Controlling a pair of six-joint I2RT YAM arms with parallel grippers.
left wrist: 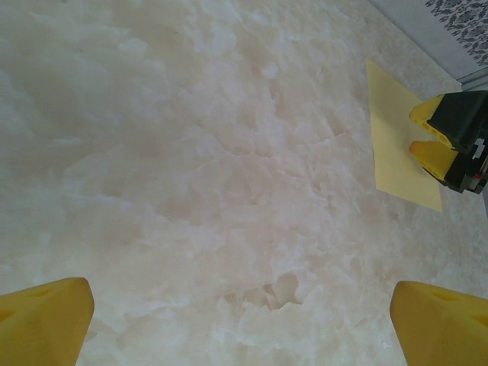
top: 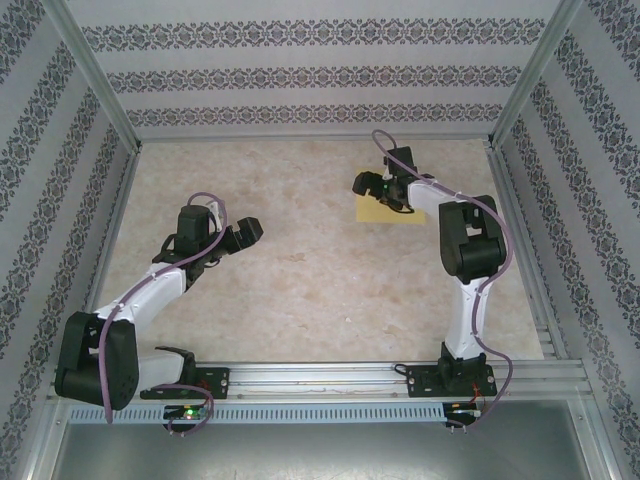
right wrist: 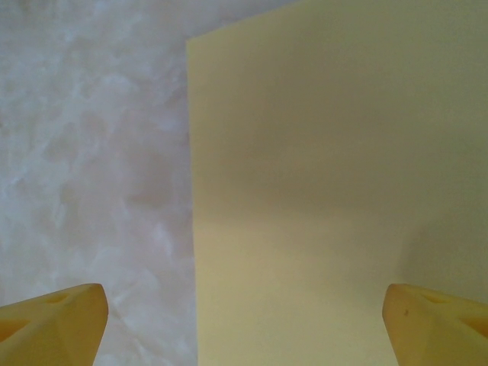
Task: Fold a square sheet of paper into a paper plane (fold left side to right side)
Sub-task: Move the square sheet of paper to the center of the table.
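The square sheet of paper (top: 385,211) is plain yellow and lies flat on the marble tabletop at the back right, partly under my right arm. My right gripper (top: 376,188) hangs open just above the sheet's left edge. In the right wrist view the sheet (right wrist: 335,152) spreads between the open fingers (right wrist: 438,324), one tip over bare table and the other over paper. My left gripper (top: 238,240) is open over bare table at the centre left, well away from the sheet. In the left wrist view the sheet (left wrist: 396,145) lies far right under the right gripper (left wrist: 436,137).
The beige marble tabletop (top: 300,280) is enclosed by patterned walls on the left, back and right (top: 300,75). A metal rail (top: 330,378) along the near edge carries both arm bases. The back wall stands a short way beyond the sheet.
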